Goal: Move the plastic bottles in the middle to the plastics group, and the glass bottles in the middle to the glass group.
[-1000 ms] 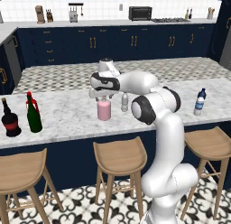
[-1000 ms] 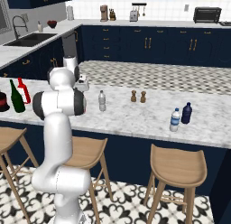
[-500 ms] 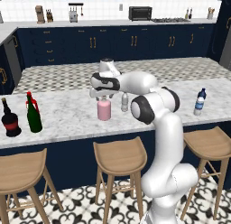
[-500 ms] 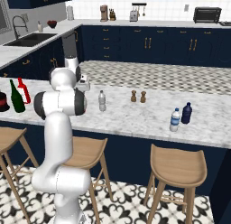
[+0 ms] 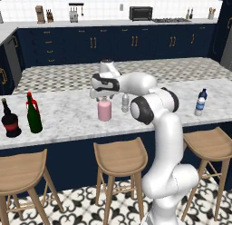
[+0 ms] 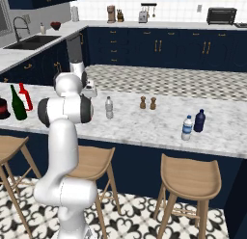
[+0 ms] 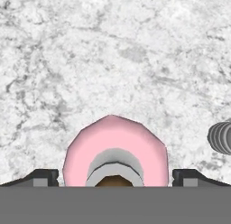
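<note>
A squat pink flask [image 5: 104,110] with a pale stopper stands mid-counter. My gripper [image 5: 103,97] hovers right over its neck, open. From above, the pink flask [image 7: 115,148] lies between the two fingertips [image 7: 43,177], with a gap on each side. A small pale plastic bottle [image 5: 125,103] stands just right of the flask; its ribbed cap [image 7: 220,137] shows at the hand view's right edge. At the far left, the tall green wine bottle [image 5: 33,115] stands by the red bottle [image 5: 30,95] and the round black bottle [image 5: 10,120]. The blue-capped water bottle [image 5: 200,105] is far right.
A dark blue bottle [image 5: 204,94] stands behind the water bottle. Two brown shakers [image 6: 147,103] sit mid-counter, right of the small plastic bottle [image 6: 109,108]. Wooden stools [image 5: 120,158] line the counter's near edge. The marble counter [image 5: 68,119] has bare room between the flask and the left bottles.
</note>
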Available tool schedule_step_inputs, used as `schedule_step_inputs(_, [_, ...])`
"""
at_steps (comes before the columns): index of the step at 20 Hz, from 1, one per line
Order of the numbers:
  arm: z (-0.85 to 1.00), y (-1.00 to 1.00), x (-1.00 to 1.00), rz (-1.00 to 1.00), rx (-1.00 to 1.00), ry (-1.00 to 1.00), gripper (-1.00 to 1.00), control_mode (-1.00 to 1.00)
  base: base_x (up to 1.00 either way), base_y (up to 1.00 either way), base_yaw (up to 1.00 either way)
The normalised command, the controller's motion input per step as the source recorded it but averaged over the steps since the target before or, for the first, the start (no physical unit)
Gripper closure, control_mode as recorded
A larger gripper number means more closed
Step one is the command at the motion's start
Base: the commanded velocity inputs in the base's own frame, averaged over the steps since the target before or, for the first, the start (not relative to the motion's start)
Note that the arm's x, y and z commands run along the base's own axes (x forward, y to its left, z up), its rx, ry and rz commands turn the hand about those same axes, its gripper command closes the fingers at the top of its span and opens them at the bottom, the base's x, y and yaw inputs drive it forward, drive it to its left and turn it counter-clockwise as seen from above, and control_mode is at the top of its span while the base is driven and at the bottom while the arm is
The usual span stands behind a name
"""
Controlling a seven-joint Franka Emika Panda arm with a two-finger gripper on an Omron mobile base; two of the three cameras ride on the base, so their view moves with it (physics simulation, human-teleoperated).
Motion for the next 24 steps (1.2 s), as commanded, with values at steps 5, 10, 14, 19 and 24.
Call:
schedule_step_inputs(5, [-0.14, 0.0, 0.0, 0.0, 0.0, 0.0, -1.0, -1.0, 0.0, 0.0, 0.0])
schedule_step_inputs(10, [0.0, 0.0, 0.0, 0.0, 0.0, 0.0, 1.0, -1.0, 0.0, 0.0, 0.0])
schedule_step_inputs(14, [0.0, 0.0, 0.0, 0.0, 0.0, 0.0, 1.0, -1.0, 0.0, 0.0, 0.0])
schedule_step_inputs(19, [0.0, 0.0, 0.0, 0.0, 0.0, 0.0, 1.0, -1.0, 0.0, 0.0, 0.0])
schedule_step_inputs(24, [0.04, 0.0, -0.01, 0.0, 0.01, 0.0, 1.0, -1.0, 0.0, 0.0, 0.0])
